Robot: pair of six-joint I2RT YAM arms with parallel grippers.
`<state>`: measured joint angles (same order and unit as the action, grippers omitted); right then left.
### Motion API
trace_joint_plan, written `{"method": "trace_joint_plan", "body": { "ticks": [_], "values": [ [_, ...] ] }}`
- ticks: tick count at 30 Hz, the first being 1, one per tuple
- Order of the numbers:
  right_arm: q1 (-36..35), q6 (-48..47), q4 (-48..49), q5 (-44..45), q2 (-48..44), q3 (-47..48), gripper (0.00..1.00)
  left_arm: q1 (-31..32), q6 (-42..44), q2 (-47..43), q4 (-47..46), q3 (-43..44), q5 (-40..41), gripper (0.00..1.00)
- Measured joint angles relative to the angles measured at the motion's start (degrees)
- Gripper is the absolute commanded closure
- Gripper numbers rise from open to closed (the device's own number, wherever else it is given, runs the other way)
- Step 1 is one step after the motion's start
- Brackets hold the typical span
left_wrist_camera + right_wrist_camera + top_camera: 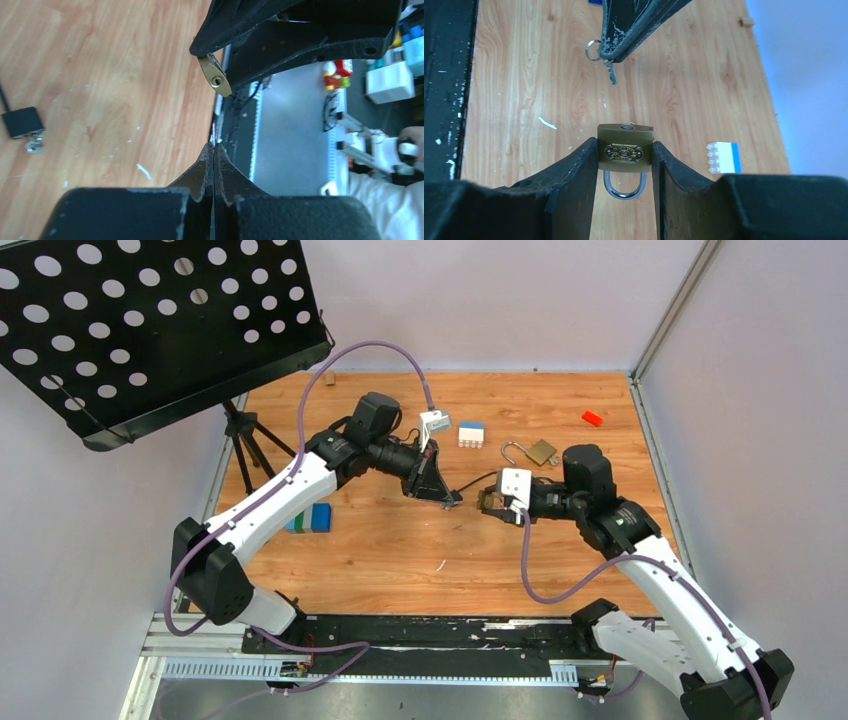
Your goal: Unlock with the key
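Observation:
In the right wrist view a small brass padlock [625,152] sits clamped between the fingers of my right gripper [625,145]. Its steel shackle points back toward the camera. My left gripper [624,30] hangs a short way beyond it, shut on the key [611,73], whose grey blade sticks out toward the padlock; a key ring [593,50] dangles beside it. In the left wrist view the key [213,135] shows edge-on as a thin sliver at the pressed tips of the left gripper [214,147]. The padlock [216,77] faces it keyhole first, with a gap between them. Both grippers [455,502] [490,504] meet mid-table.
A second brass padlock [536,452] with its shackle open lies behind the right arm. A white-and-blue block [471,434], a red block [592,418] and blue-green blocks [310,518] lie around. A black blocky cable end [22,121] rests on the wood. A perforated black stand [150,320] overhangs the back left.

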<state>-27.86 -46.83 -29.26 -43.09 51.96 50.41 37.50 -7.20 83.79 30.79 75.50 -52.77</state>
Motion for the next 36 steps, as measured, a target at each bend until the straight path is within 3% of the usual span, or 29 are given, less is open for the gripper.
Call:
{"method": "trace_joint_plan", "body": {
  "ticks": [15, 36],
  "values": [
    [1.4, -12.4, -3.1, -2.8, -3.2, 0.0, 1.0, 5.4, -9.5, 0.5, -1.9, 2.3, -1.2, 1.0],
    [1.8, -20.9, -8.3, -8.5, -4.2, -0.4, 1.0, 7.4, -6.6, 1.4, 2.4, 5.0, 6.0, 1.0]
  ]
}}
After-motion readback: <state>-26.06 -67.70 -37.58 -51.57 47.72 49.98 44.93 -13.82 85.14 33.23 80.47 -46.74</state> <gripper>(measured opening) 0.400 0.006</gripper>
